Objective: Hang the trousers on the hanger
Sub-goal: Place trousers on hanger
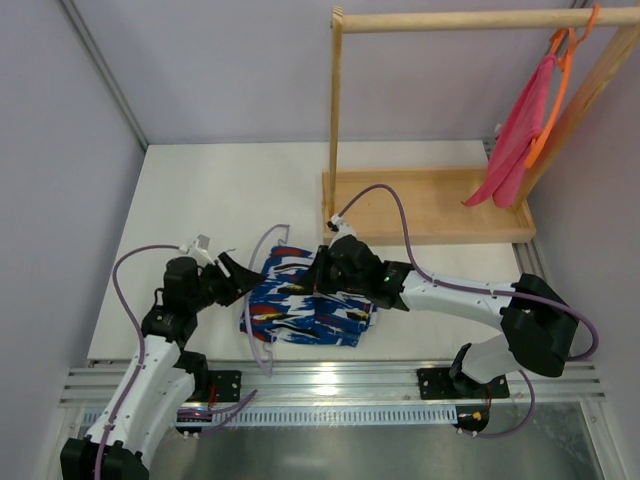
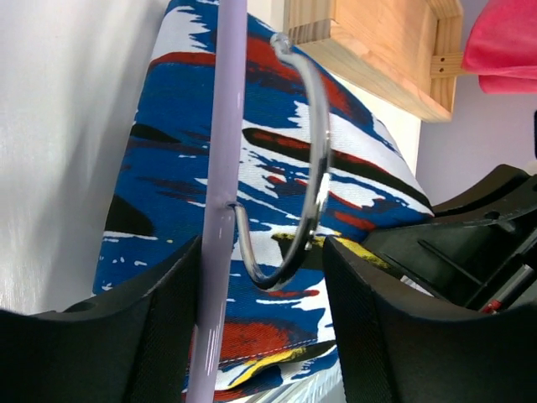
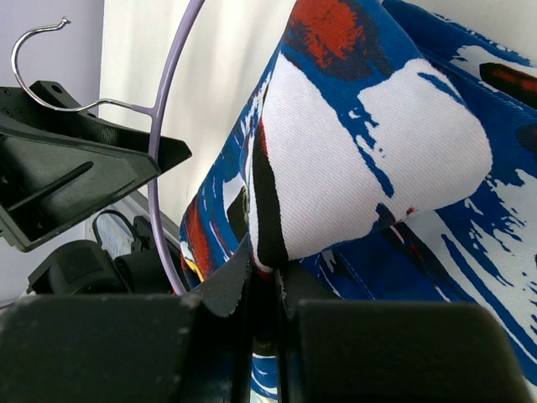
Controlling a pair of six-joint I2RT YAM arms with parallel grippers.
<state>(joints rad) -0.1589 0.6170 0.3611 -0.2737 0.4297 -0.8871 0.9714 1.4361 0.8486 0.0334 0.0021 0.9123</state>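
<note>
The trousers point(image 1: 310, 305) lie on the table point(image 1: 200, 200) near its front edge. The hanger point(image 2: 226, 126) is at their left side, and the rack point(image 1: 430, 205) stands behind to the right.

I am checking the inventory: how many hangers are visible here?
2. The lavender hanger is at the trousers, inside the open left pincer; the orange hanger hangs on the wooden rail, top right.

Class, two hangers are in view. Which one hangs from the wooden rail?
The orange hanger: its hook is over the wooden rail and a pink cloth drapes from it. The lavender hanger is down beside the trousers.
</note>
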